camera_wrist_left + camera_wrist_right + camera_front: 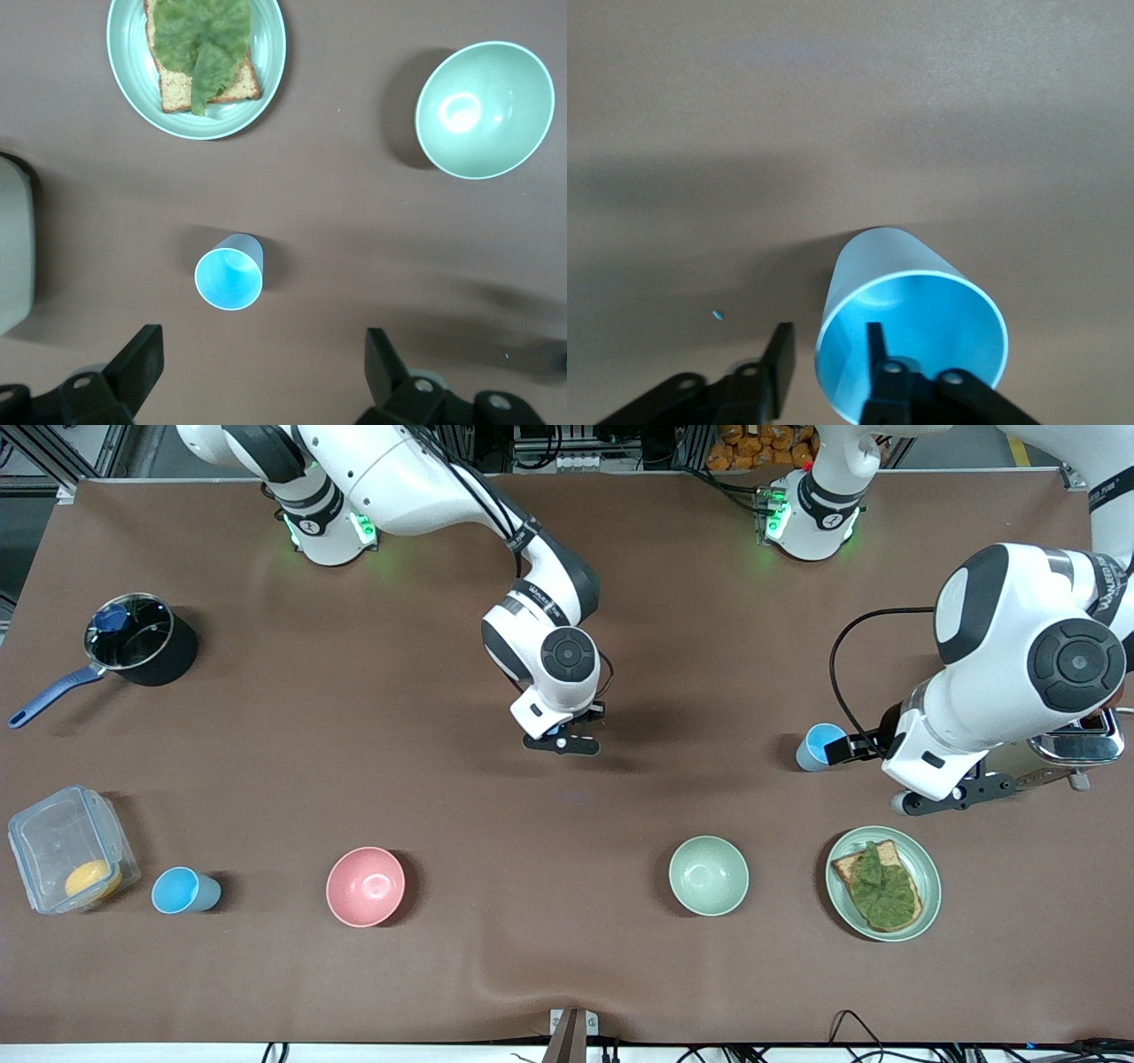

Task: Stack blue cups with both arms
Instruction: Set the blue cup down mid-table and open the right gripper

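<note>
No stack exists yet. The right hand (824, 367) straddles one blue cup's (908, 341) rim at mid-desk, fingers loosened, grip uncertain. The left hand (261, 372) hovers spread above a second cup (229, 274). A third cup (183, 890) stands beside the plastic container (66, 849).

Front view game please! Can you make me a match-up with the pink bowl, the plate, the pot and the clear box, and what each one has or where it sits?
1. pink bowl
2. plate
3. pot
4. clear box

A. has a blue handle
B. holds toast under a green leaf
C. has something yellow inside
D. sits between a blue cup and the green bowl

Pairs: 1-D, 2-B, 3-A, 4-C
</note>
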